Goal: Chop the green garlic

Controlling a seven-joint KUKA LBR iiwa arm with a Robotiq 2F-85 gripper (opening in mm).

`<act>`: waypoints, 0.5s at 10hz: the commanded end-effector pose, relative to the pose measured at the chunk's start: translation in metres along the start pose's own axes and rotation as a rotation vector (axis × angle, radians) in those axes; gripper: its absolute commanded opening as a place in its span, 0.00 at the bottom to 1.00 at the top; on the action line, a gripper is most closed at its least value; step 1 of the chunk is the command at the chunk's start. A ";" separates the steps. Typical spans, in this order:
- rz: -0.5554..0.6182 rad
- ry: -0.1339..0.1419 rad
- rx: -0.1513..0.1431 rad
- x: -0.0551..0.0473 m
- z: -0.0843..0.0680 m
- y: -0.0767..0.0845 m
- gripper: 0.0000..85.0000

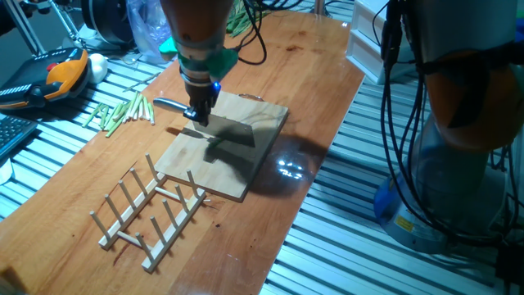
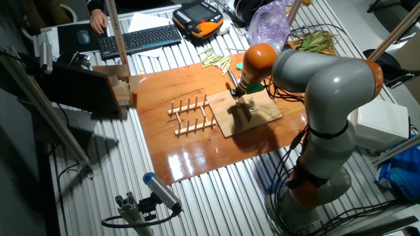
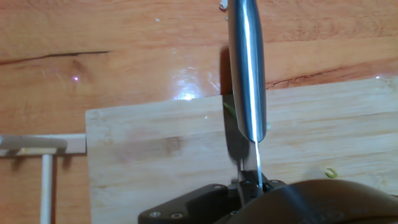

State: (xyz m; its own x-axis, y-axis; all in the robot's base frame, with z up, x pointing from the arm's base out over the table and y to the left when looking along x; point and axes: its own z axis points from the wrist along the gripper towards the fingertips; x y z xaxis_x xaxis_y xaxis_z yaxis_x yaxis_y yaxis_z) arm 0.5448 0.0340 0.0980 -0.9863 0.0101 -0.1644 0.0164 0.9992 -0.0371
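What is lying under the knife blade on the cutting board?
In the hand view, the knife held by the gripper stands over the cutting board. A thin green sliver shows at its left edge. Whatever lies directly beneath the blade is covered.

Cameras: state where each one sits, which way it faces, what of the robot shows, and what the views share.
One fixed view: raised at the table's end by the wooden peg rack, looking along it; shows the gripper and wrist over the pale wooden cutting board.
The other fixed view: high, off to one side behind the grey arm, looking down; shows the whole arm, rack and board.
Hand view: on the hand, looking down the steel knife onto the board.
All three share the board.
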 end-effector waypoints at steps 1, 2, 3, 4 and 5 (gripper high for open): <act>-0.007 0.008 0.006 0.000 -0.003 -0.002 0.00; -0.008 0.012 0.010 0.003 -0.005 -0.004 0.00; -0.011 0.014 0.017 0.006 -0.006 -0.008 0.00; -0.007 0.009 0.015 0.010 -0.003 -0.012 0.00; 0.015 0.006 0.009 0.012 0.001 -0.014 0.00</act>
State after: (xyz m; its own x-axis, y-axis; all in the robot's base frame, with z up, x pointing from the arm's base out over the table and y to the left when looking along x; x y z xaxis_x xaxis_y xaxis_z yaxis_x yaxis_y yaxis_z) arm 0.5329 0.0203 0.0953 -0.9869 0.0259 -0.1590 0.0330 0.9986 -0.0418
